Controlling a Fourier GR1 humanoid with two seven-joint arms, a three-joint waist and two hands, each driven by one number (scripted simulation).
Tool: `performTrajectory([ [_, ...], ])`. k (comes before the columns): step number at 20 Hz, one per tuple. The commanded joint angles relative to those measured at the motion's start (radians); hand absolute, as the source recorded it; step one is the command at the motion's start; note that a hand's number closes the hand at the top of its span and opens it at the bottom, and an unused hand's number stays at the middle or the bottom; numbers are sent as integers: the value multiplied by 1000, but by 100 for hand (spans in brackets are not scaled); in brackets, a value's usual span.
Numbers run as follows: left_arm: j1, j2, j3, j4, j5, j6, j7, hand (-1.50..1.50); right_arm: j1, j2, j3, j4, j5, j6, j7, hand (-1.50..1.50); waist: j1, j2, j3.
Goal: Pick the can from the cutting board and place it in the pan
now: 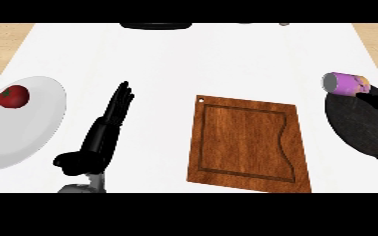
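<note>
Can at the right edge of the frame, tilted on its side, above the dark pan and touching its upper rim; whether held could not be told, right hand out of sight. Cutting board in the lower middle, nothing on it. Left hand at the lower left of the worktop, fingers straight, holding nothing. Plate with red tomato at the left edge. Placing step judged nearly done; next, only settling the can fully inside the pan.

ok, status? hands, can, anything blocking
Left hand open, resting left of cutting board. Right hand hidden. Can off the board, tilted at pan far rim. Nothing blocking.
</note>
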Motion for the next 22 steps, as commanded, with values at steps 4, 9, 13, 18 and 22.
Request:
performTrajectory([
  [4, -13, -4, 10, 31, -8, 1, -11, 0, 92, -101, -99, 37, -158, 277, -92, -150, -23, -7, -2],
  [9, 29, 0, 8, -14, -15, 11, -4, 0, 241, -126, -103, 33, -212, 545, -208, -150, -33, -11, -2],
  [13, 27, 41, 49, -50, 30, -34, 42, 0, 324, -155, -83, -14, -239, 646, -238, -150, -33, -13, -4],
  [18, -71, -29, 28, 12, -16, 29, 78, 0, 442, -80, -35, -112, -254, 637, -326, -150, -40, -13, -5],
  [22, 14, -13, 23, 3, -34, 3, -22, 0, 469, -107, -15, -125, -294, 630, -319, -150, -26, -10, -3],
])
